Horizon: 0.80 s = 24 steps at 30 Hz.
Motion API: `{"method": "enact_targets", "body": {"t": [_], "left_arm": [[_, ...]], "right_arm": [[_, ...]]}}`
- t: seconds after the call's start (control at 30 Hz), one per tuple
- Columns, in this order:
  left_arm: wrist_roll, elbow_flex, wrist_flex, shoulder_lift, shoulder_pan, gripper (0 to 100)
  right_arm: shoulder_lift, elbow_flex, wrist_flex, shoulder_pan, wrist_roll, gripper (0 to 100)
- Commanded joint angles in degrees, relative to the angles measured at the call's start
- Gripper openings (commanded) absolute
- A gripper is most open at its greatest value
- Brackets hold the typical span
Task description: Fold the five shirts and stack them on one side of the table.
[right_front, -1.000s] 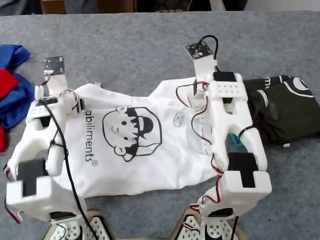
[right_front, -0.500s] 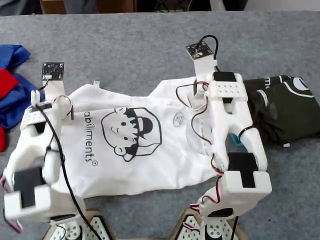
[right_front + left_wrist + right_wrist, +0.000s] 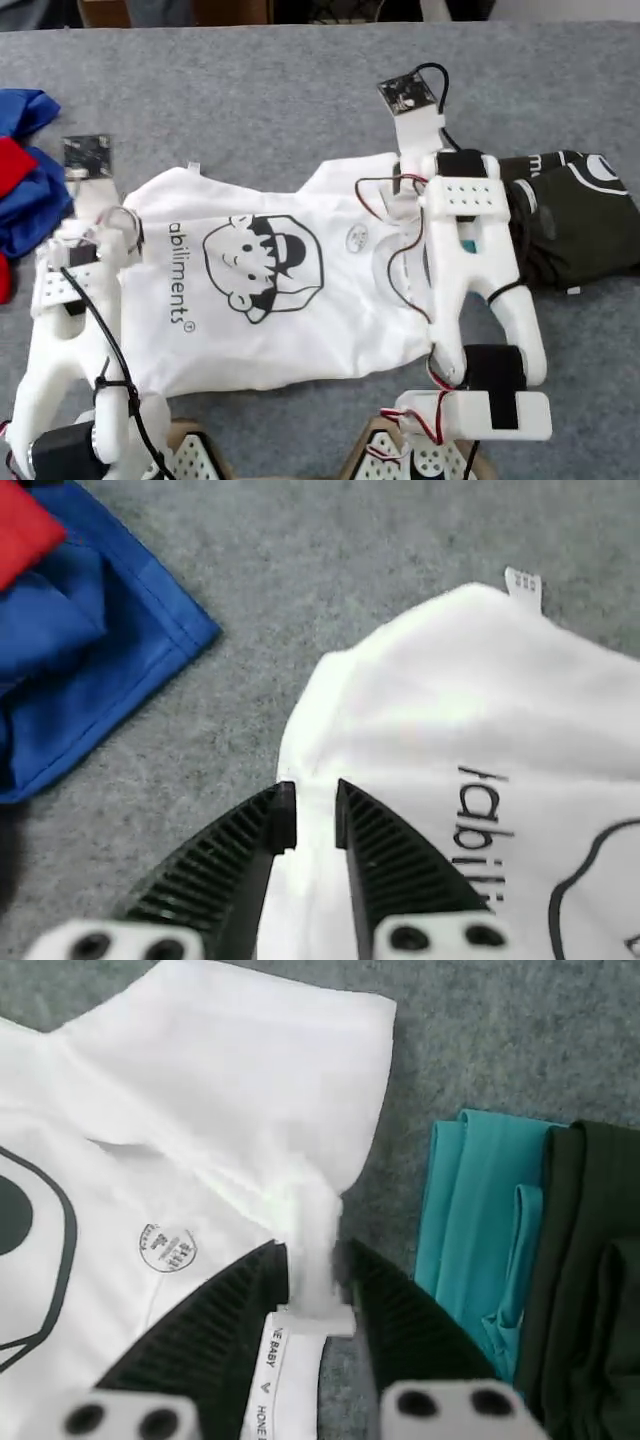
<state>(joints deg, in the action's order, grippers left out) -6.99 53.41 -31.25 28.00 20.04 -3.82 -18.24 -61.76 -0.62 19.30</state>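
A white shirt (image 3: pixel 270 320) lies spread, print up, on the grey counter (image 3: pixel 250 100); the left end effector (image 3: pixel 314 815) hovers over its edge near a blue shirt (image 3: pixel 90 670); the right end effector (image 3: pixel 315 1265) grips bunched fabric by the collar, beside a folded teal shirt (image 3: pixel 480 1230) and a dark shirt (image 3: pixel 590 1260).

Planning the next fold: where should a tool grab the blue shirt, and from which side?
Pinch the blue shirt at its stitched hem corner, coming from the white shirt's side. That corner lies flat and free on the grey table; the rest is bunched, with red cloth on it.
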Motion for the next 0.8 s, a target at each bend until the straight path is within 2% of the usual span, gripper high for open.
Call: {"method": "enact_targets", "body": {"t": [0.0,0.07,0.33,0.5,0.6,0.77], "left_arm": [[2.1,-8.0,-0.3,-0.7,1.1,12],[1.8,-10.9,0.1,-3.9,1.0,12],[1.7,-26.1,-0.1,-26.0,-2.8,18],[1.5,-36.0,-0.6,-37.5,-3.2,19],[-1.6,-41.2,-5.6,-39.9,-4.0,19],[-2.4,-44.4,-10.5,-40.6,-6.4,19]], "right_arm": [[-2.3,1.7,1.0,-2.7,-3.3,31.2],[-2.3,2.2,1.0,-3.1,-2.5,35.6],[-2.2,2.3,5.0,-2.9,-3.1,35.4],[-2.2,3.6,4.6,-4.0,-5.3,19.1],[-2.2,3.5,4.6,-3.9,-5.3,10.6],[-0.5,3.1,6.9,-3.9,-4.9,9.9]]}}
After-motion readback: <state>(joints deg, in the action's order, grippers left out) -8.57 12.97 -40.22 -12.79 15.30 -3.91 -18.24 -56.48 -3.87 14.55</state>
